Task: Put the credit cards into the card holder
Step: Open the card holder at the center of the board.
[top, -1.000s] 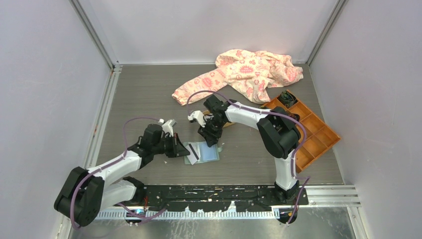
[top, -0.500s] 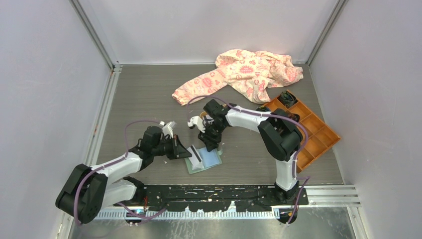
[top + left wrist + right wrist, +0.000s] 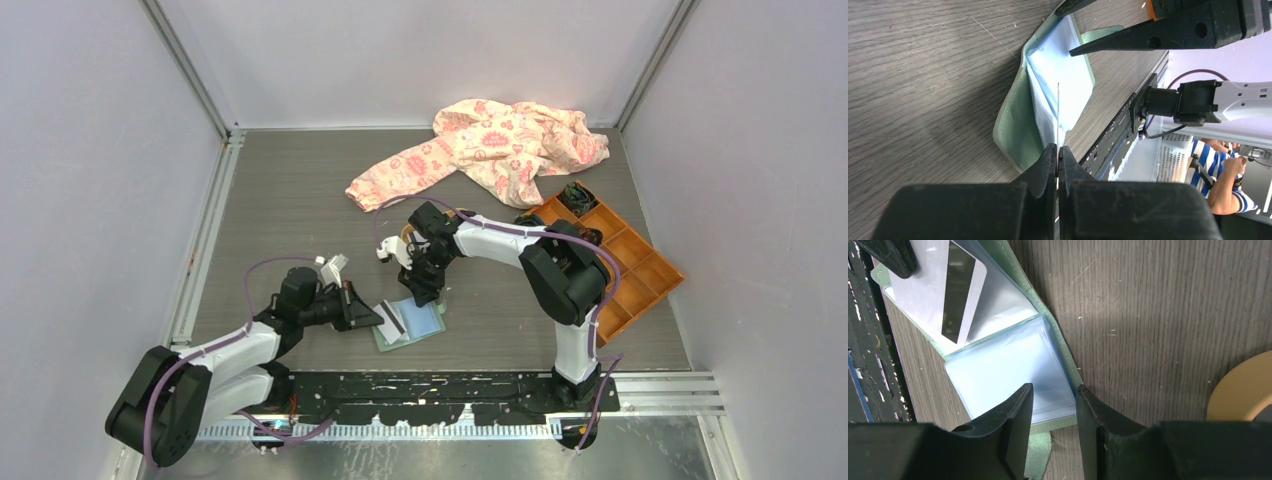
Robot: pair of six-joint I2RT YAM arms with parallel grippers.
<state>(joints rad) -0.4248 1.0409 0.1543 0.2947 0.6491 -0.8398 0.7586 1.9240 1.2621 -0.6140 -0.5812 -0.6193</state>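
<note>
Pale-green card holder [image 3: 425,320] is lying open at near centre, the left gripper [image 3: 377,318] clamping a credit card [image 3: 394,320] over its left leaf, the right gripper [image 3: 422,294], jaws apart, bearing on its far edge; insertion is judged to be underway, next needing the card's edge aligned with a slot.

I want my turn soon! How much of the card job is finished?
The card holder lies open under the right fingers. The left fingers pinch one credit card over it. It doesn't look tucked inside yet, and the holder looks empty.

One credit card [image 3: 940,290], one card holder [image 3: 1003,375]
</note>
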